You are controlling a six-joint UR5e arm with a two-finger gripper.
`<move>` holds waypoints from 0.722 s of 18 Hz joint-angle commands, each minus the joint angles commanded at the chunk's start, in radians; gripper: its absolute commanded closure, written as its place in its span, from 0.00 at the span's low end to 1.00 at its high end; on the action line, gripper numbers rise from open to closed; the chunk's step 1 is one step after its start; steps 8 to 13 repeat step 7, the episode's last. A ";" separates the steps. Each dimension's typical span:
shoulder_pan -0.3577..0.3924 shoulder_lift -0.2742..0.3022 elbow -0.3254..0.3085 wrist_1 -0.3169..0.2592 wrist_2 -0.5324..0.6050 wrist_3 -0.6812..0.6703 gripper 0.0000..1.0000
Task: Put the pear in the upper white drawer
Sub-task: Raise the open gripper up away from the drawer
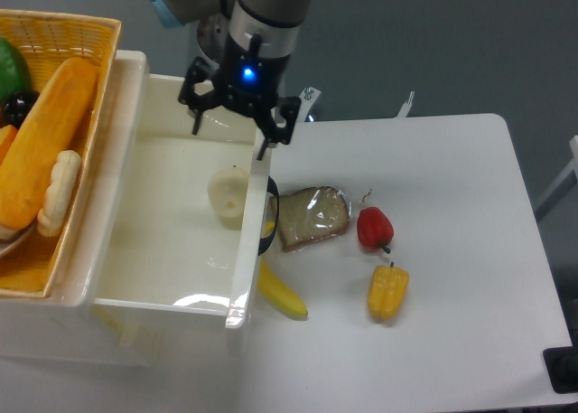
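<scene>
Camera view from above: the pear (227, 194) lies inside the white drawer (172, 241), against the drawer's right wall, at about 2 o'clock from the drawer's middle. Above it, toward 12 o'clock, the pincer (237, 124) hangs with its fingers spread wide and nothing between them, a blue light glowing on its body. At 9 o'clock from the drawer sits a woven yellow basket (90, 42) holding a long orange loaf (45, 142). On the white surface (452, 250), at 3 o'clock from the pear, a wrapped slice of bread (312, 217) lies beside a red pepper (374, 228). A yellow pepper (387, 291) lies at 6 o'clock from the red one, and a banana (282, 293) rests by the drawer's right side.
</scene>
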State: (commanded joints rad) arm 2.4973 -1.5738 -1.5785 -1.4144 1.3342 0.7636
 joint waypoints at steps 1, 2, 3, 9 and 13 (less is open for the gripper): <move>0.003 -0.005 0.000 0.008 0.020 0.050 0.00; 0.011 -0.012 0.000 0.009 0.029 0.084 0.00; 0.024 -0.021 0.000 0.011 0.037 0.104 0.00; 0.055 -0.055 0.012 0.031 0.048 0.154 0.00; 0.055 -0.055 0.012 0.031 0.048 0.154 0.00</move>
